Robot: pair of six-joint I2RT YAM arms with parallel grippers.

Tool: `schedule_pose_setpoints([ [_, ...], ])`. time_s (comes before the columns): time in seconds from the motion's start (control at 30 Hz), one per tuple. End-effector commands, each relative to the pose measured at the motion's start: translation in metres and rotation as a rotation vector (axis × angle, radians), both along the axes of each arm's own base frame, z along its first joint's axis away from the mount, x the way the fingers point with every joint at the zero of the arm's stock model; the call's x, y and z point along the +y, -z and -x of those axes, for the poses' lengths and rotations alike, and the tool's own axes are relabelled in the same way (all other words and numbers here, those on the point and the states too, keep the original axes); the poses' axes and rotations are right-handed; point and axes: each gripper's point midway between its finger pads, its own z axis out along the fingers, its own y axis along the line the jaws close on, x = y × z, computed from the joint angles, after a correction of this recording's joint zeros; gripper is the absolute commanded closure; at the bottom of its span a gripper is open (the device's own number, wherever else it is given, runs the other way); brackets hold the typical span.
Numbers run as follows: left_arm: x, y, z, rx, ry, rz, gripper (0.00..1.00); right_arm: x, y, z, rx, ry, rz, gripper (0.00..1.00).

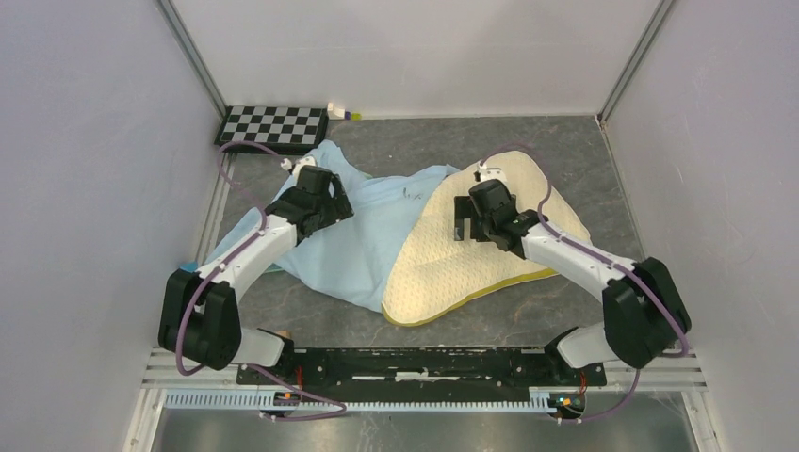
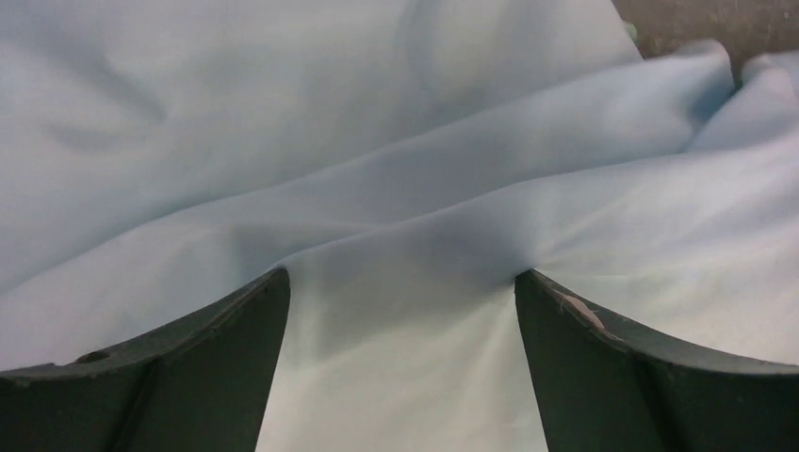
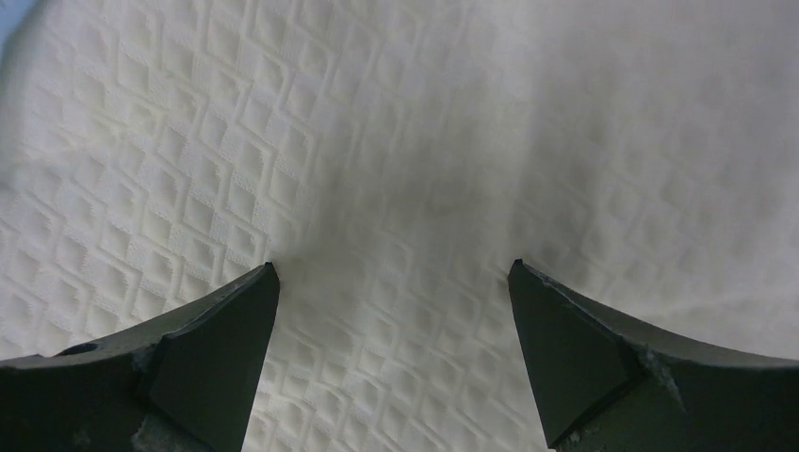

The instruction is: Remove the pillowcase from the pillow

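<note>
The light-blue pillowcase (image 1: 377,231) lies crumpled at centre-left, its right edge meeting the cream pillow (image 1: 443,268), which lies mostly bare with a mustard band along its near edge. My left gripper (image 1: 325,212) points down onto the cloth. In the left wrist view it (image 2: 400,278) is open, both fingertips pressing into the pillowcase (image 2: 377,141), a fold stretched between them. My right gripper (image 1: 476,229) stands over the pillow's upper middle. In the right wrist view it (image 3: 394,268) is open, its tips at the pillow's (image 3: 405,141) quilted top, nothing held.
A black-and-white checkerboard (image 1: 273,127) lies at the back left, with a small white and green object (image 1: 342,112) beside it. Pale walls with metal corner posts close in the dark grey table (image 1: 565,160) on three sides.
</note>
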Motion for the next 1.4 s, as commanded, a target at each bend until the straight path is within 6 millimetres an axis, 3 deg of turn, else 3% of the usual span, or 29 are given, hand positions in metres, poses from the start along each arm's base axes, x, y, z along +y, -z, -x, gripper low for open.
schedule_pose_setpoints([
  [0.0,0.003,0.003,-0.018,-0.062,-0.011,0.163,0.17,0.025,0.020,-0.004,0.047,-0.110,-0.041,0.02],
  [0.2,0.021,0.024,-0.024,-0.070,-0.124,0.238,0.85,0.001,0.056,0.003,0.145,0.004,0.052,0.02],
  [0.27,0.027,0.032,-0.025,-0.079,-0.169,0.293,0.97,-0.005,0.065,0.007,0.171,0.021,0.042,0.02],
  [0.4,0.041,0.043,-0.026,-0.085,-0.228,0.357,0.98,-0.027,0.072,0.011,0.170,0.083,0.003,0.02],
  [0.6,0.070,0.055,-0.018,-0.081,-0.335,0.329,0.98,-0.084,0.069,0.013,0.148,0.239,-0.013,0.02],
  [0.7,0.072,0.059,-0.015,-0.062,-0.331,0.313,0.98,-0.098,0.066,0.013,0.129,0.267,-0.008,0.02],
  [0.77,0.061,0.052,-0.015,-0.062,-0.242,0.321,0.87,-0.096,0.064,0.013,0.121,0.249,-0.016,0.02],
  [0.87,0.035,0.023,-0.014,-0.101,-0.064,0.350,0.43,-0.088,0.063,0.011,0.122,0.214,-0.045,0.02],
  [0.93,0.023,-0.002,-0.011,-0.160,0.022,0.290,0.22,-0.086,0.063,0.010,0.119,0.204,-0.051,0.02],
  [0.97,0.015,-0.011,-0.007,-0.182,0.063,0.247,0.02,-0.085,0.061,0.009,0.114,0.201,-0.055,0.02],
  [1.07,0.003,-0.031,-0.005,-0.242,0.104,0.182,0.00,-0.084,0.058,0.007,0.103,0.196,-0.061,0.02],
  [1.17,-0.021,-0.031,-0.009,-0.250,0.212,0.258,0.00,-0.081,0.054,0.006,0.094,0.188,-0.073,0.02],
  [1.27,-0.041,-0.019,-0.013,-0.195,0.302,0.296,0.00,-0.080,0.051,0.006,0.089,0.181,-0.080,0.02],
  [1.37,-0.035,0.002,-0.020,-0.085,0.273,0.241,0.00,-0.080,0.047,0.007,0.077,0.177,-0.085,0.02],
])
